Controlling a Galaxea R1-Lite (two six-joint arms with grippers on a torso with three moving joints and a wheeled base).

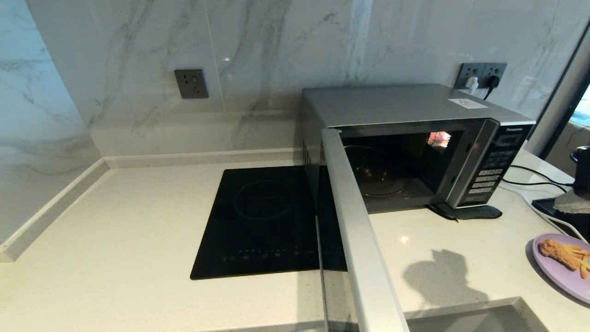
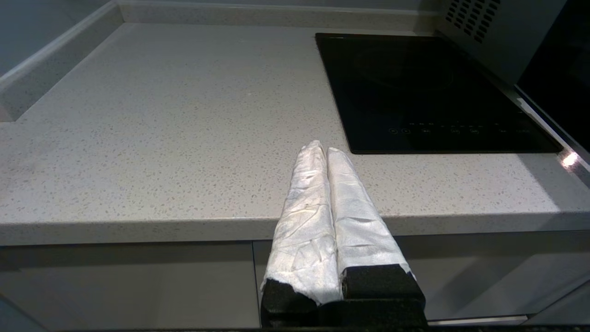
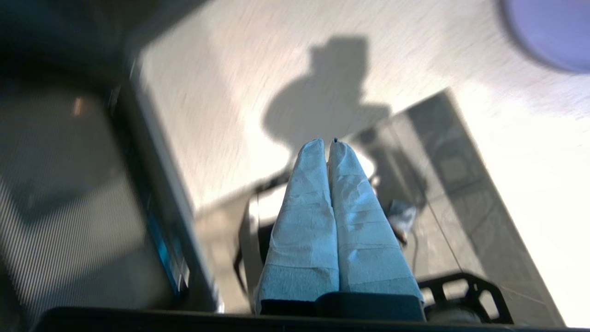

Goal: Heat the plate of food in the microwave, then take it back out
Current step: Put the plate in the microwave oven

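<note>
The silver microwave [image 1: 415, 115] stands at the back right of the counter with its door [image 1: 355, 230] swung wide open toward me. Its cavity holds only the glass turntable [image 1: 380, 177]. The lilac plate [image 1: 560, 279] lies at the counter's far right edge and carries the fried chicken piece [image 1: 555, 251] and fries [image 1: 581, 260]. Only part of my right gripper appears in the head view, at the right edge. My right gripper [image 3: 326, 144] is shut and empty, hovering above the counter's front edge between the door and the plate [image 3: 548, 32]. My left gripper [image 2: 326, 150] is shut and empty over the front edge, left of the hob.
A flat black induction hob [image 1: 262, 221] lies left of the microwave, partly behind the open door. Cables [image 1: 534, 184] and a black device [image 1: 581, 170] sit behind the plate. A recessed ledge [image 1: 484, 318] runs along the front right.
</note>
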